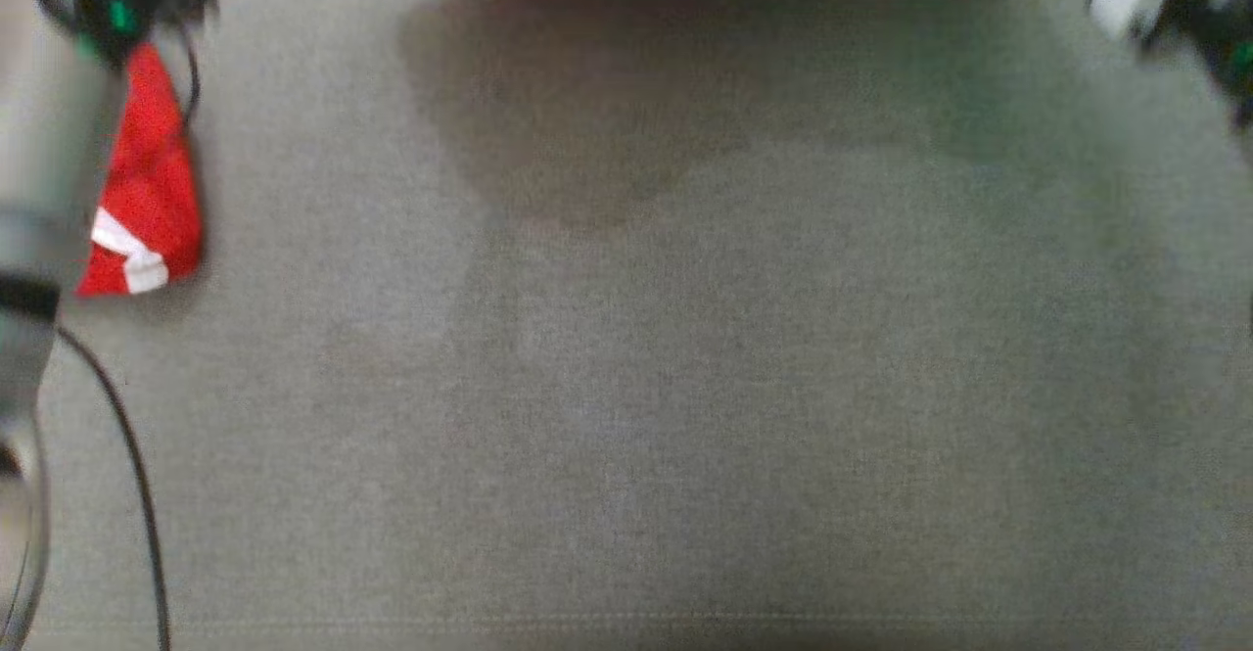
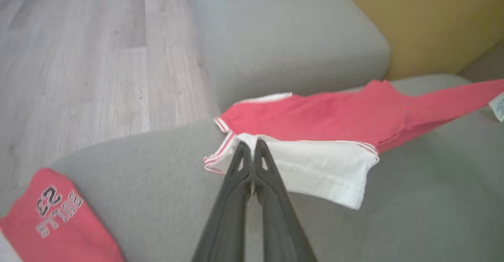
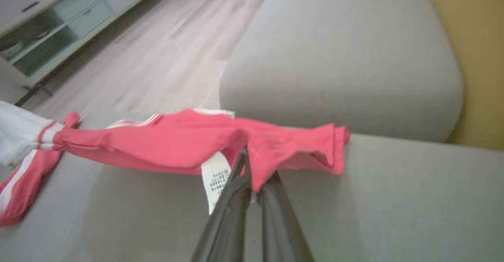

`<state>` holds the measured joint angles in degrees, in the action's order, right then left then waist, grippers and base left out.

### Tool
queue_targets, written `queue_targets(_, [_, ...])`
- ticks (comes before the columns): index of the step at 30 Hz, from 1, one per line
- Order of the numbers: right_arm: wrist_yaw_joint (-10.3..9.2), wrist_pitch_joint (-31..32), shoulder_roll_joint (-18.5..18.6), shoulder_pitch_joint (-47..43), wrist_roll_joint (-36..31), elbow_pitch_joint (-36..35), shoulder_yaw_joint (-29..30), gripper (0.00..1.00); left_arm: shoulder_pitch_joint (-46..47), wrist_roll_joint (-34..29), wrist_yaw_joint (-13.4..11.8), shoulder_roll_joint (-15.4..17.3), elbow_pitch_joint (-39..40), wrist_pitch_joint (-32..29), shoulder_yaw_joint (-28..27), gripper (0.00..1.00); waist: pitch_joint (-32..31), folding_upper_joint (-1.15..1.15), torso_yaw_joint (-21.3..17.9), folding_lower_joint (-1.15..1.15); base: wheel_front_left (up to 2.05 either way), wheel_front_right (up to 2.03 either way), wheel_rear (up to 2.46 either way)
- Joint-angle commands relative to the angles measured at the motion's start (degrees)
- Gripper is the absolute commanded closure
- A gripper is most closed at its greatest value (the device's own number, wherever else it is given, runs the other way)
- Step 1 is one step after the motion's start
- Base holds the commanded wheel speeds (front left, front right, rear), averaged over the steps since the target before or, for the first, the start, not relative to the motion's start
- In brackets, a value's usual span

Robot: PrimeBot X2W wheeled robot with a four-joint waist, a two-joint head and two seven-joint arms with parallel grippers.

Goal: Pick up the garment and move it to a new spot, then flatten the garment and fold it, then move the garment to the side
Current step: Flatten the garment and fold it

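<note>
Setting: grey sofa seat (image 1: 626, 387), with wooden floor (image 2: 78, 57) beyond its front edge.
Risk: a slip at either pinch looks possible. Each hold takes only a thin edge of cloth, so pulling the arms apart to flatten it could tug it free and drop it in a heap on the seat.
Left gripper (image 2: 252, 145): fingers pressed together on the white hem, above the seat.
Right gripper (image 3: 254, 167): closed on red cloth beside the care label (image 3: 215, 175), above the seat.
Garment (image 2: 315, 116): red with white trim, strung between both holds just over the seat; a separate printed red piece lies on the seat.
Status: lifted, not yet flattened or folded.
</note>
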<state>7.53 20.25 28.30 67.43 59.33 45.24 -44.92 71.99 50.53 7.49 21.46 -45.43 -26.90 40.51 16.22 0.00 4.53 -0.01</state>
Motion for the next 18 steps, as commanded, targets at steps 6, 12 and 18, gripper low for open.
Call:
queue_targets(6, [-0.04,11.77,6.87,-9.19,8.09,-8.01,-5.3,1.0,-7.87,7.19,0.0,11.04,12.08,-12.56,3.72,1.0,-7.46,0.0,-0.51,0.01,0.0,0.0,0.0])
queue_targets(12, [-0.04,20.07,12.11,-17.47,12.66,-12.53,-9.12,1.0,-20.16,14.76,-0.68,18.65,22.61,-23.82,6.06,1.0,-10.83,0.0,-2.07,0.01,0.0,0.0,0.0])
queue_targets(18, [-0.04,27.02,16.41,-25.16,15.87,-16.06,-11.58,1.0,-30.79,20.93,-3.98,25.34,36.15,-31.51,8.13,1.0,-12.5,0.0,-3.07,0.01,0.0,0.0,0.0])
